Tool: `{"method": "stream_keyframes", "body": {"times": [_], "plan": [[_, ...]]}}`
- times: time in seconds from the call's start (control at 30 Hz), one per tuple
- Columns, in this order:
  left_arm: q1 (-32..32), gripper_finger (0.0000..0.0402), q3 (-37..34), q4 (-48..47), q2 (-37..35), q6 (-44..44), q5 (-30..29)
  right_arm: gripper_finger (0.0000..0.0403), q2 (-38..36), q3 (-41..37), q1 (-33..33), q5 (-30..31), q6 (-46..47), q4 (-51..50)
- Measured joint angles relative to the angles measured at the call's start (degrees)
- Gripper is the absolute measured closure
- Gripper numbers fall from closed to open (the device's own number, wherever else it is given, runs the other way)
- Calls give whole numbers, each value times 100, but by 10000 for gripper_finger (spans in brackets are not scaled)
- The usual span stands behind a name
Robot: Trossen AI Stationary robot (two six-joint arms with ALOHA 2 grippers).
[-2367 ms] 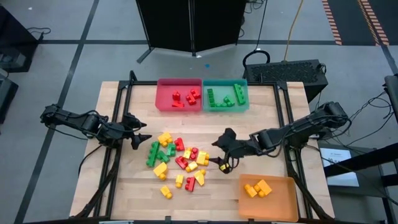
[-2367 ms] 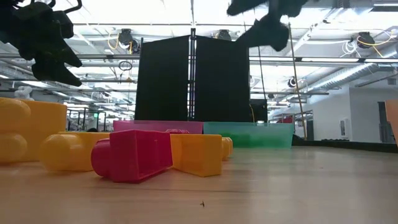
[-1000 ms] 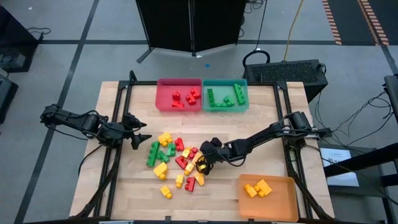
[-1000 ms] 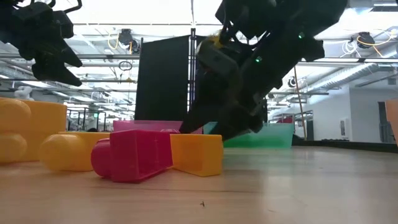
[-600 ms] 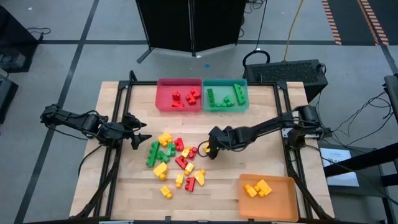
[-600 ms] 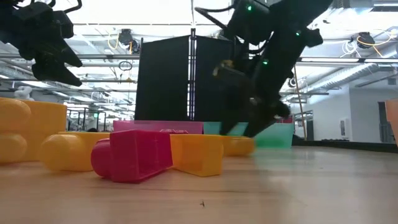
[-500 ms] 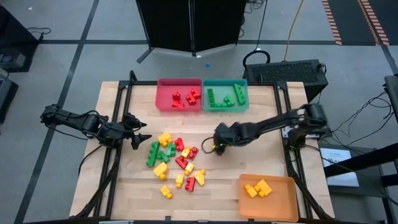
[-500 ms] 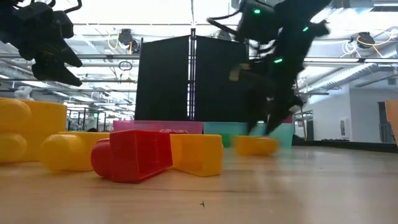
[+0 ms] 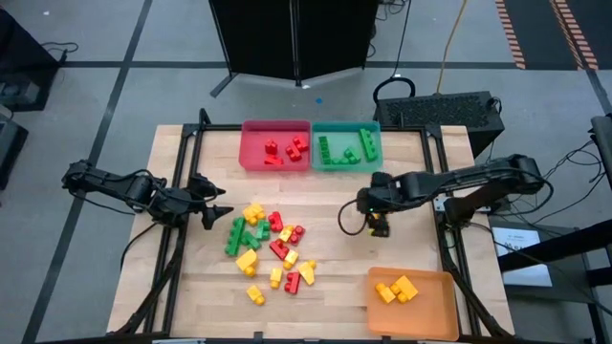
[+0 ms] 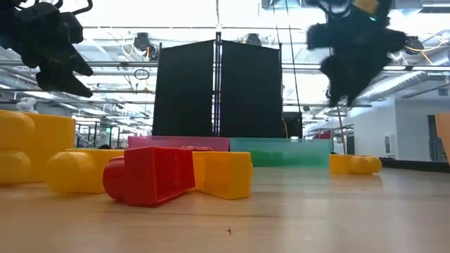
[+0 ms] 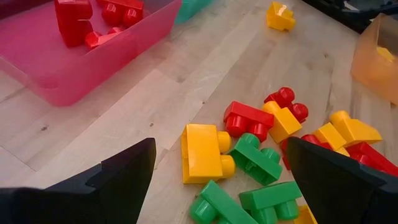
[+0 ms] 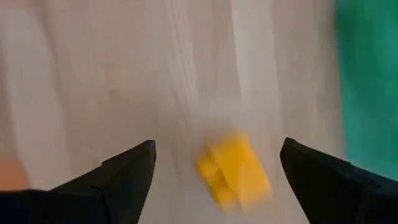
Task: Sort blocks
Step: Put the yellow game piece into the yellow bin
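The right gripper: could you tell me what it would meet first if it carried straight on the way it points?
Most likely the lone yellow block between the open right gripper's fingers; depth is unclear.

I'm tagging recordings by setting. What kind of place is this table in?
Probably a robotics lab or workshop: a wooden table on a dark metal frame on a grey tiled floor, exposed ceiling pipes and strip lights overhead, and a black partition panel behind it.
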Motion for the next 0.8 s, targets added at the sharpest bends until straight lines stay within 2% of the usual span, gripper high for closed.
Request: {"method": "stream_keyframes", "body": {"times": [0.13, 0.5, 0.8], "plan": [[0, 40, 0, 1, 2, 0, 0, 67, 197, 0, -99, 49, -57, -722], [0, 40, 0, 2, 2, 2, -17, 67, 1175, 0, -326, 65, -1222, -620], [-2, 40, 0, 2, 0, 2, -15, 67, 2137, 2, -595, 56, -1525, -198]]}}
